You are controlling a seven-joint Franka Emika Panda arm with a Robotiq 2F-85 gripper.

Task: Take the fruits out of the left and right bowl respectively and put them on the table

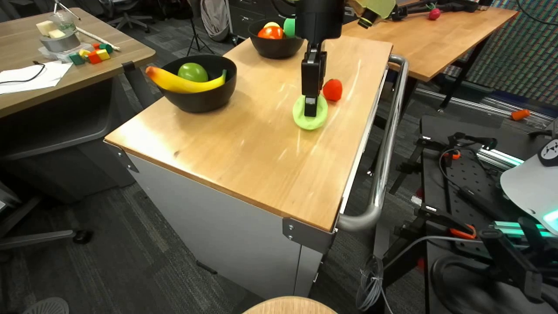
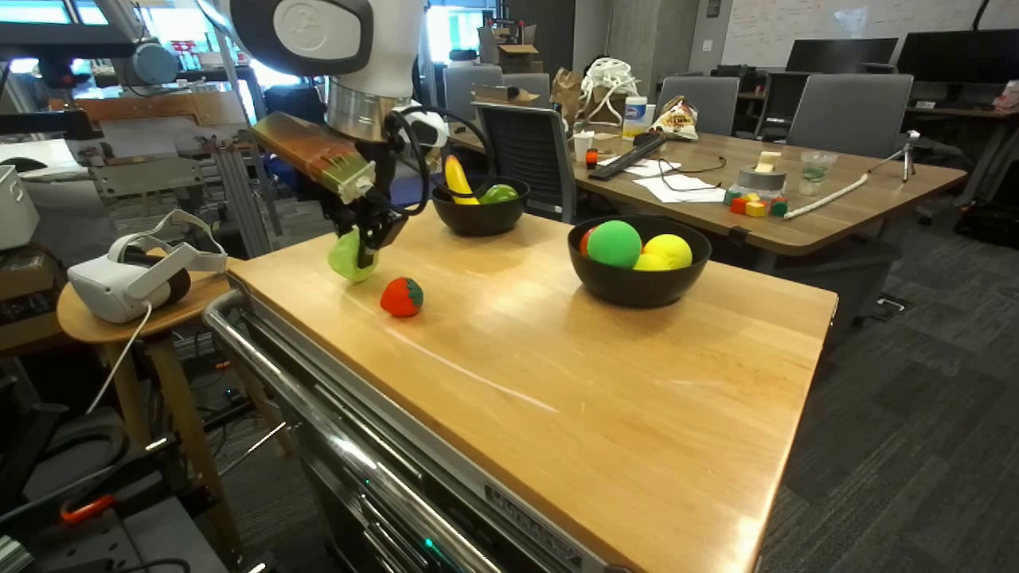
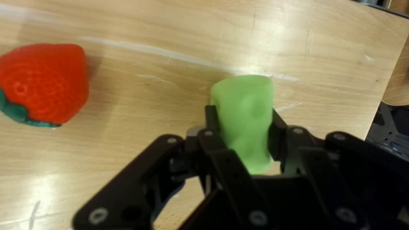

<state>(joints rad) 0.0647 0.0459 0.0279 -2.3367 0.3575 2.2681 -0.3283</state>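
1. Lettering on a dark plate [image 2: 532, 523] along the front edge of the wooden table [image 2: 637, 382] is too blurred to read, as are the wording on a background canister [image 2: 634, 118] and the marks on a whiteboard [image 2: 868, 24].
2. My pincer [image 3: 244, 123] is opening around a pale green fruit [image 3: 245, 99], black fingers [image 3: 211, 116] against its opposite sides, over the wooden table; whether the fruit touches the wood, I cannot tell.
3. The pale green fruit's long axis runs top to bottom in my wrist view, leaning slightly toward lower right; in an exterior view its smooth face looks nearly round.
4. Near it, a gap between them, a strawberry [image 3: 48, 80] lies on the tabletop, red skin pebbled, dark green leaf cap [image 3: 14, 111] toward the lower left of my wrist view.
5. A curved banana [image 1: 187, 84] lies across a black bowl [image 1: 200, 102] beside a round green fruit [image 1: 193, 72], its orange-brown end jutting over the rim.
6. A second black bowl [image 2: 641, 286] holds a green ball [image 2: 614, 243], yellow pieces [image 2: 669, 250] and a red piece [image 1: 270, 32], all rounded.
7. Glossy wood grain carries pale streaks [image 3: 145, 48] beside a shiny metal bar [image 1: 390, 135].
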